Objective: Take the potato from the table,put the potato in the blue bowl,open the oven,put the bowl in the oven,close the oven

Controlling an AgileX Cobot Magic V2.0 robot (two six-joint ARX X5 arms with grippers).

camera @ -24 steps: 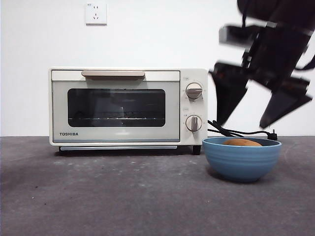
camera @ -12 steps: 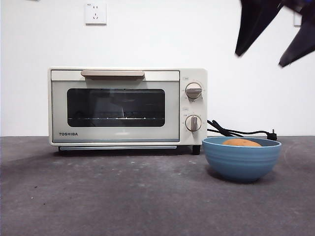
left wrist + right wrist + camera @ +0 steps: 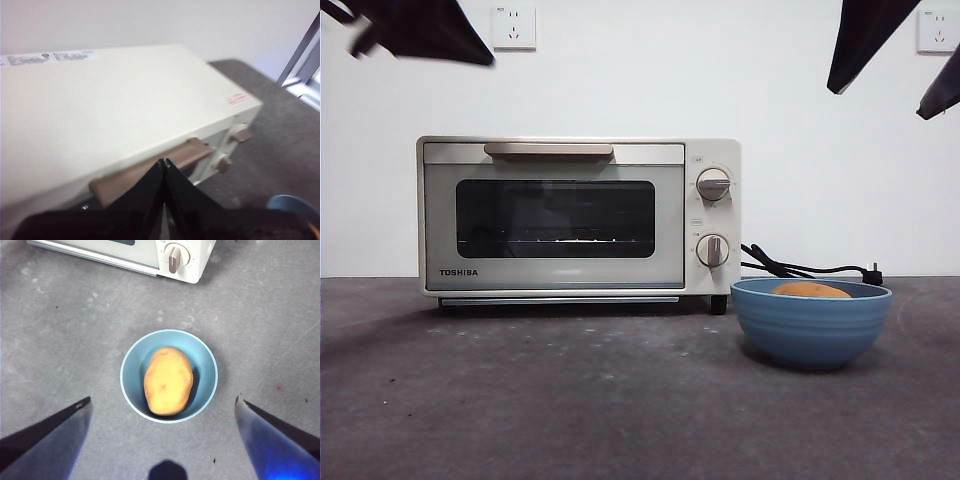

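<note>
White wall is filling the background, with a socket (image 3: 514, 27) high up, and the dark grey worktop (image 3: 570, 400) is carrying everything I am working with. I am reading the potato (image 3: 168, 380) as already delivered: it is lying inside the blue bowl (image 3: 131, 385), directly below my right tool (image 3: 163, 407), which is hovering high above it with its jaws spread wide and holding nothing. In the front view the bowl is sitting just beside the knob end of the oven (image 3: 578, 216), with the black cord (image 3: 800, 267) trailing behind it.

So I am judging the step in hand to be opening the oven. Its door is sitting flush and closed, the beige handle (image 3: 549, 150) running along the top edge of the door. My left tool (image 3: 164, 162) is hanging above the oven roof, with the handle just ahead of and below its tips; the jaws are pressed together, tip to tip, gripping nothing. From the front it is showing only as a dark shape at the upper corner over the oven's far end.

I am expecting the next move to call for parting those jaws, dropping them past the front lip of the roof, and closing around the bar near its middle, then pulling outward and down so the door is swinging on its lower hinge. I am also minding the bowl: it is sitting close enough that the opening door should be watched on that side.
</note>
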